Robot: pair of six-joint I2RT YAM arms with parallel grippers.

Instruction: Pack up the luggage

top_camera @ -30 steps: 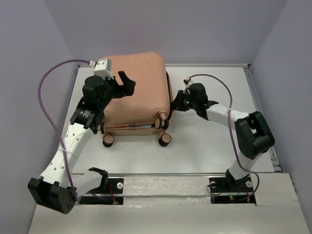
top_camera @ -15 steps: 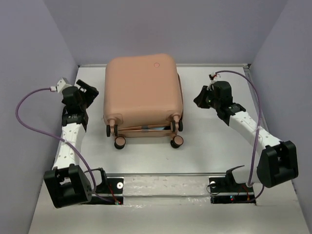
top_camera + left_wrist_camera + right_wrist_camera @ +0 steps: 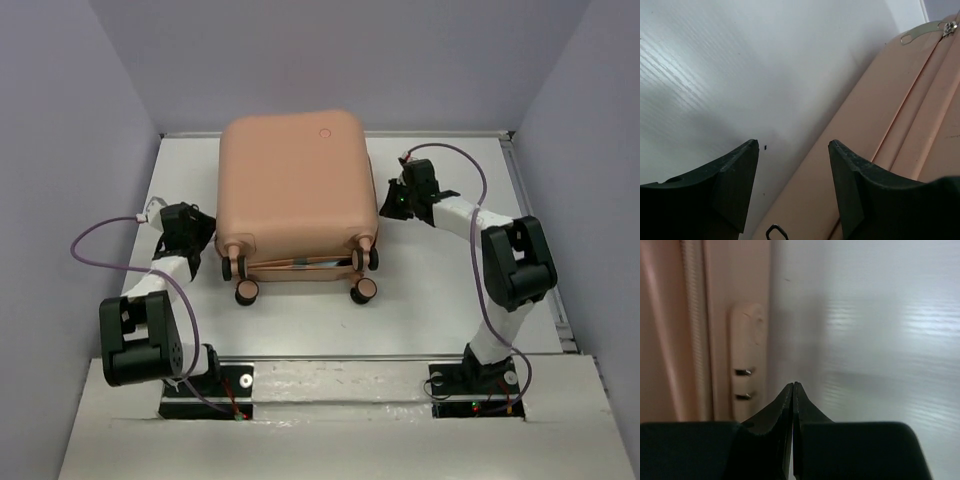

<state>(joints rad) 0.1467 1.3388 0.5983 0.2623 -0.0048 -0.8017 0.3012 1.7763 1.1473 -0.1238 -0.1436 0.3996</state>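
The peach-pink luggage lies closed and flat in the middle of the table, its wheels toward the near edge. My left gripper is open and empty, low at the luggage's left side; its wrist view shows the luggage's shell, a silver zipper pull and the gripper over the shell's edge. My right gripper is shut on nothing at the luggage's right side; its wrist view shows the gripper beside the peach side lock of the luggage.
The white table has a raised rim along the back and right. Purple walls stand on three sides. The arm bases sit on the near rail. Purple cables loop off both wrists.
Both arms have folded in low beside the luggage: the left gripper dropped to its left side, the right came to its right side. The luggage, shifted right earlier, now lies still.
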